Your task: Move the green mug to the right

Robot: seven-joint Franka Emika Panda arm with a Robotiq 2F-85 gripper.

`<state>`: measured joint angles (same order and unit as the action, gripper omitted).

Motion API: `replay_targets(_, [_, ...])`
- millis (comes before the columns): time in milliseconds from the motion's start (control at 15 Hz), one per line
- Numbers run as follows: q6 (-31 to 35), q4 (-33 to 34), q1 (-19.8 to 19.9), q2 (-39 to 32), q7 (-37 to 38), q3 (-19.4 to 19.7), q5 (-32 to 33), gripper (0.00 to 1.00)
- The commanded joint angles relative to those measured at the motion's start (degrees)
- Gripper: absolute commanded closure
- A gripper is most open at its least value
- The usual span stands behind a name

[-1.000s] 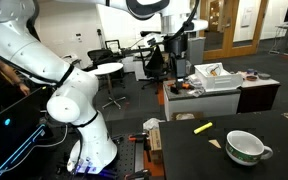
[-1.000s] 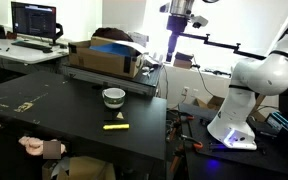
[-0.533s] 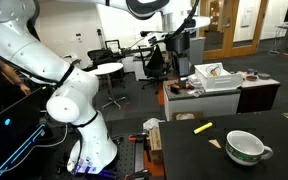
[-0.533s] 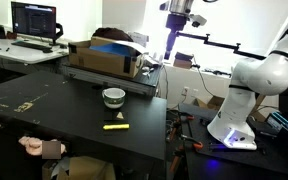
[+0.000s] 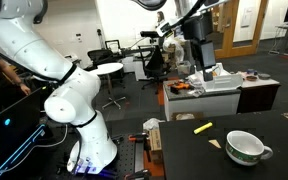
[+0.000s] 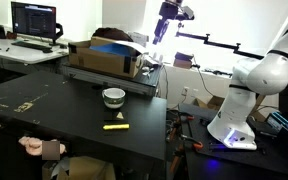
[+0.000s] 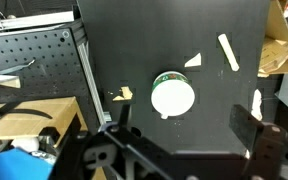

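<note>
The green mug (image 5: 247, 147) stands upright on the black table (image 5: 274, 122), green outside and white inside. It also shows in an exterior view (image 6: 114, 97) and from above in the wrist view (image 7: 172, 96), with its small handle toward the bottom of the picture. My gripper (image 5: 205, 68) hangs high in the air, far above the table and well away from the mug. It is tilted in an exterior view (image 6: 156, 38). In the wrist view the gripper (image 7: 189, 130) is open and empty, with its dark fingers (image 7: 251, 127) wide apart.
A yellow marker (image 5: 202, 127) lies on the table near the mug (image 6: 115, 126) (image 7: 228, 52). A cardboard box (image 6: 109, 55) stands at the table's back edge. Paper scraps (image 7: 193, 60) lie on the table. Pink, twisted bundles of material lie along the front edge.
The gripper has swung sideways and tilted while staying high above the table. The mug and marker have not moved.
</note>
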<state>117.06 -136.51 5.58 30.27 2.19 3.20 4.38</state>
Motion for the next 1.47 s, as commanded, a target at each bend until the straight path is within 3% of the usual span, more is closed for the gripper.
replay_targets(0, [-0.66, 7.69, 0.85, -10.56, -0.65, 1.52, 0.37, 0.0])
replay_targets(467, [-1.73, 15.88, 0.38, -25.99, -4.88, 3.46, -2.8, 0.0])
replay_targets(933, [3.68, 13.86, 0.78, -31.15, -8.28, 3.17, -1.38, 0.0])
replay_targets(1400, [3.77, 14.15, 0.73, -32.13, -6.87, 3.01, -0.98, 0.0])
